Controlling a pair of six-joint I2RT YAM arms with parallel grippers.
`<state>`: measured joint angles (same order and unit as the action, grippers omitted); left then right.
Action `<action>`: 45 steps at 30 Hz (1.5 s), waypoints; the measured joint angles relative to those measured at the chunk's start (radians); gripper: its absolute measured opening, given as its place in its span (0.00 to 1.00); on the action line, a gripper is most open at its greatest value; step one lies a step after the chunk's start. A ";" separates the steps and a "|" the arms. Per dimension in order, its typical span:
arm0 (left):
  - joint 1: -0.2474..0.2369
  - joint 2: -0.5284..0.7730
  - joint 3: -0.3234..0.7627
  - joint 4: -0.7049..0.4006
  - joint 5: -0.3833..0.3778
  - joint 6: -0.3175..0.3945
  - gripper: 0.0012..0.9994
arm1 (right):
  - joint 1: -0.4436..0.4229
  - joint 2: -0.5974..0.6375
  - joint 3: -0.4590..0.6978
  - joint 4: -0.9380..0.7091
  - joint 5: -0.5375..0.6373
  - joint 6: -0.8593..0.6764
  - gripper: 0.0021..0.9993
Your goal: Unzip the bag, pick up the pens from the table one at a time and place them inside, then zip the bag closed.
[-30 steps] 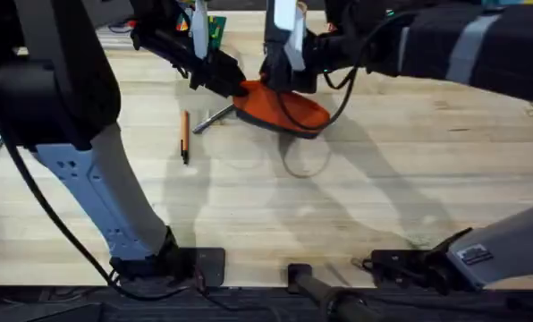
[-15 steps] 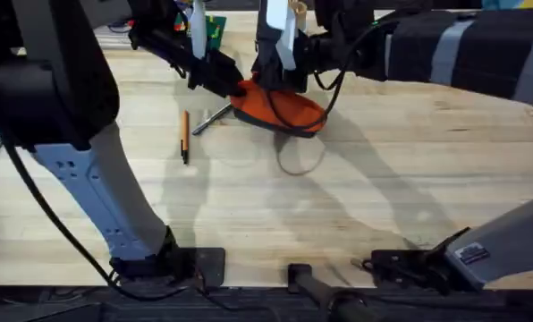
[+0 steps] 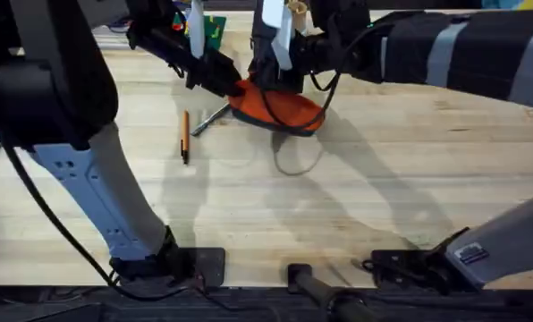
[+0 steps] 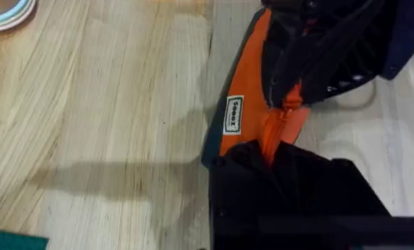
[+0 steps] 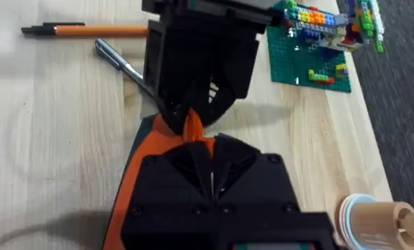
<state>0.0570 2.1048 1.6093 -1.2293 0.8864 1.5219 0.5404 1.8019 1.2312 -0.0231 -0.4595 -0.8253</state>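
right gripper [image 3: 271, 76] has crept along the bag [image 3: 280, 107] toward the left gripper [image 3: 235, 87]; both clamped on it. unzipping underway; pens [image 3: 185, 134] beside bag untouched.

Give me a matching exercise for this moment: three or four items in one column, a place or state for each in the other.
Items:
1. orange pen
2. grey pen
3. bag
4. brick model

Places or states:
A. pinched at one end by the left gripper
B. lying alone on bare table
C. beside the bag's gripped end
D. standing on a green baseplate

Pairs: 1-B, 2-C, 3-A, 4-D
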 joint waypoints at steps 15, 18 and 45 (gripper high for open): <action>-0.006 0.000 0.000 -0.003 0.006 0.000 0.04 | 0.011 0.000 0.003 0.056 -0.034 0.022 0.37; -0.015 0.000 -0.001 -0.012 -0.014 0.015 0.04 | 0.042 -0.002 0.021 0.081 -0.049 0.017 0.82; -0.020 0.000 -0.002 -0.001 0.004 0.008 0.04 | 0.049 -0.128 0.031 -0.205 -0.049 0.033 1.00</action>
<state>0.0368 2.1048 1.6073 -1.2304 0.8902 1.5296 0.5891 1.6741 1.2621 -0.2284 -0.5090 -0.7921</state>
